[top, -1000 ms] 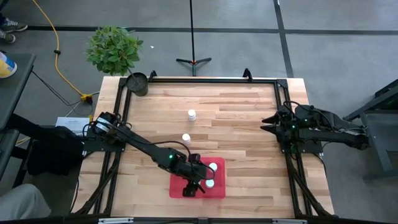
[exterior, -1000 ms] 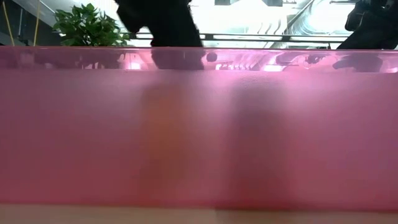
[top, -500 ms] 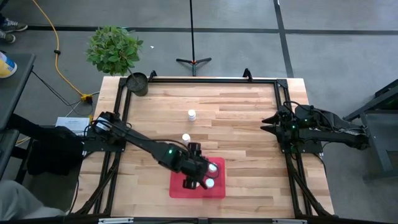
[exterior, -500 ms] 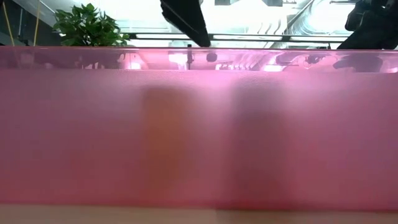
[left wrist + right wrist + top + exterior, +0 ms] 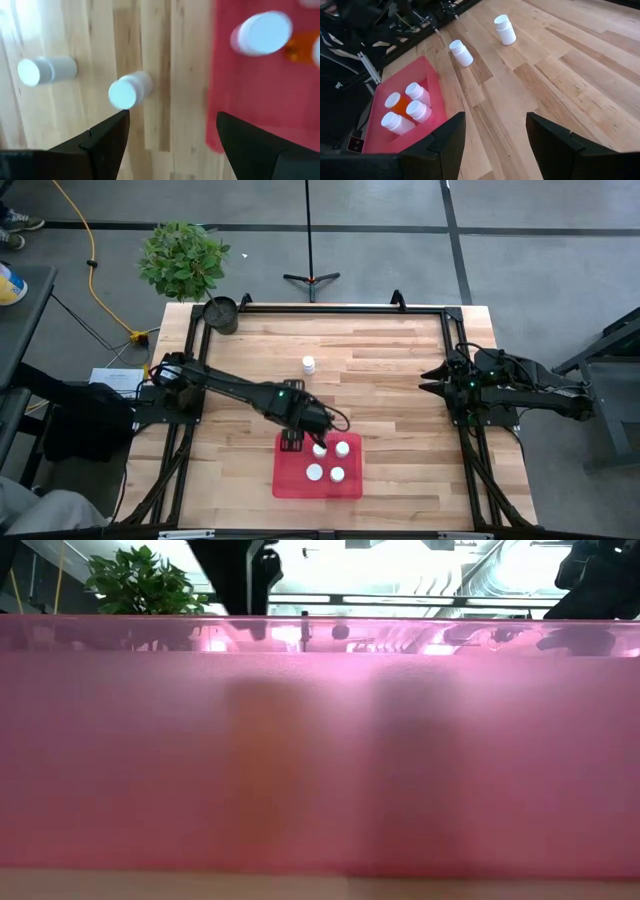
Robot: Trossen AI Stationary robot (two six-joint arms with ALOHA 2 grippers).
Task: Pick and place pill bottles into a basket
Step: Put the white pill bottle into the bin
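Red basket holds four pill bottles; nearest loose bottle stands upright on the bench, just ahead of the open, empty left end effector.

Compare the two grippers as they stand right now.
Place: the left gripper hangs over the far edge of the red tray; the right gripper waits at the table's right edge.
Reach: the left arm stretches out across the table; the right arm stays folded back at its mount.
Shared: both grippers are open and hold nothing.
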